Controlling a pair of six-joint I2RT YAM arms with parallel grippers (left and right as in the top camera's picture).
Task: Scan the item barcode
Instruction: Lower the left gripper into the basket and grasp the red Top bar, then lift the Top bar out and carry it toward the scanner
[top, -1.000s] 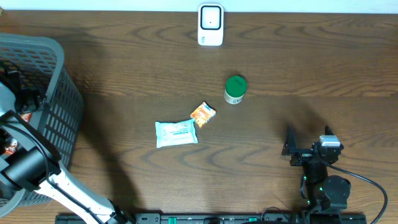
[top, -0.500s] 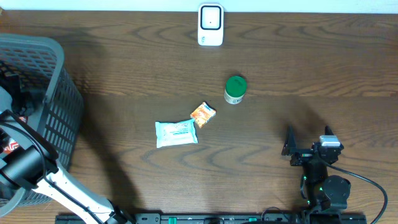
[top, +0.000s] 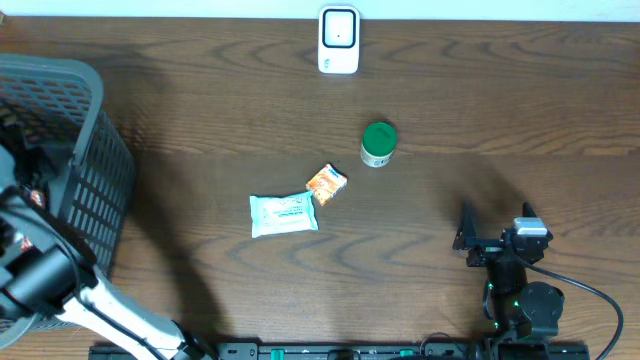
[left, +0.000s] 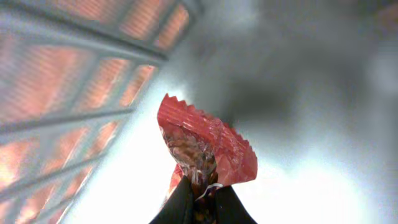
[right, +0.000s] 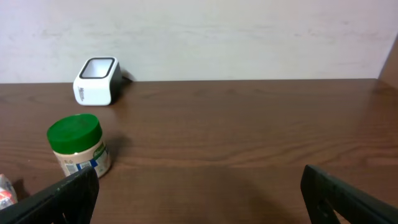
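Red snack packet (left: 208, 149): pinched at one end by your left gripper (left: 202, 202), down inside the basket (top: 100, 190). Right gripper (right: 199, 196) spread, idle over the tabletop (top: 200, 100). Left for you: lift out, present barcode to scanner (top: 339, 40)

no legible txt; jar label (right: 84, 163) blurred, white pkt (top: 284, 214) & orange pkt (top: 326, 185) print too small

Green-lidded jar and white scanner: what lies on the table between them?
Nothing lies there. The overhead view shows only bare wooden table between the jar and the scanner, and the right wrist view agrees.
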